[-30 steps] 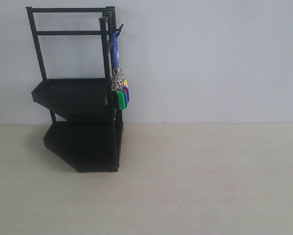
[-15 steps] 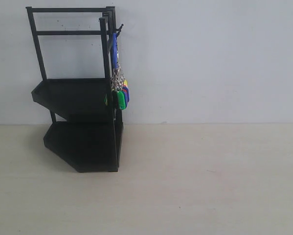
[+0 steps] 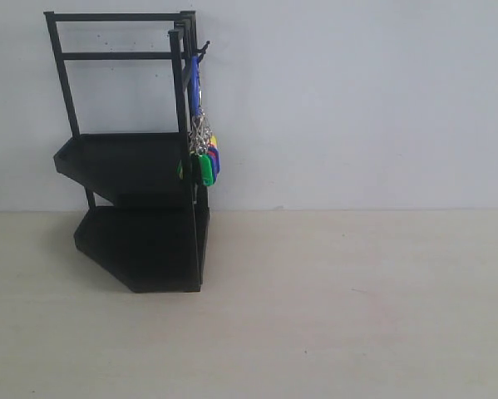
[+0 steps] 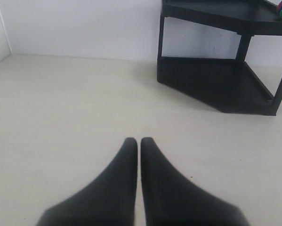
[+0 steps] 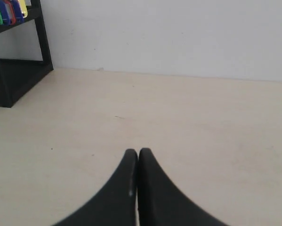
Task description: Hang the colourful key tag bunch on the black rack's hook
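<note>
The black rack [image 3: 136, 158] stands at the left against the white wall. From the hook [image 3: 202, 47] on its upper right post hangs the colourful key tag bunch [image 3: 204, 158], its large blue ring [image 3: 195, 83] over the prong and the tags dangling beside the upper tray. Neither arm shows in the exterior view. My left gripper [image 4: 138, 141] is shut and empty over the table, with the rack [image 4: 216, 75] ahead. My right gripper [image 5: 138, 152] is shut and empty too; the tags [image 5: 8, 10] peek in at a corner of its view.
A pale wooden table [image 3: 332, 299] runs from the rack's foot to the front edge. A white wall [image 3: 357, 100] closes the back. The rack's lower tray [image 3: 145, 245] rests on the table.
</note>
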Action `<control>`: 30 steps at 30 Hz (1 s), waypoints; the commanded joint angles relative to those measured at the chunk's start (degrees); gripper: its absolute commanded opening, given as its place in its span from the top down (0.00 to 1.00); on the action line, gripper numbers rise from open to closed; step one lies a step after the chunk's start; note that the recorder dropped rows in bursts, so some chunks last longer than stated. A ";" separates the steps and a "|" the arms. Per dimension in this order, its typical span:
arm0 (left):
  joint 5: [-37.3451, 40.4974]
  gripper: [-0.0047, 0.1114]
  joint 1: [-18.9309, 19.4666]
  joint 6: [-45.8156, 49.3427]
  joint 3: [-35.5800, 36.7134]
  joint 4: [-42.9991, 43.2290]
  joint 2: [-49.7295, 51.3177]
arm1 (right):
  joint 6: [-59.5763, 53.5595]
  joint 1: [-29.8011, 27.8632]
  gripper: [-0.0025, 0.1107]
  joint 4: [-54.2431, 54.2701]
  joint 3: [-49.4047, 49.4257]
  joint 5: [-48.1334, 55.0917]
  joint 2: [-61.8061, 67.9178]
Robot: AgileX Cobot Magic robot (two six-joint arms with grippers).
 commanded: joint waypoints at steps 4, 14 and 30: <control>-0.64 0.92 0.19 0.02 -0.14 -0.11 0.20 | 1.58 -0.37 0.98 -0.25 0.47 4.33 -0.39; -0.64 0.92 0.19 0.02 -0.14 -0.11 0.20 | 1.43 -10.16 0.98 -0.25 0.47 4.42 -0.39; -0.64 0.92 0.19 0.02 -0.14 -0.11 0.20 | 1.69 -10.15 0.98 -0.25 0.47 4.44 -0.39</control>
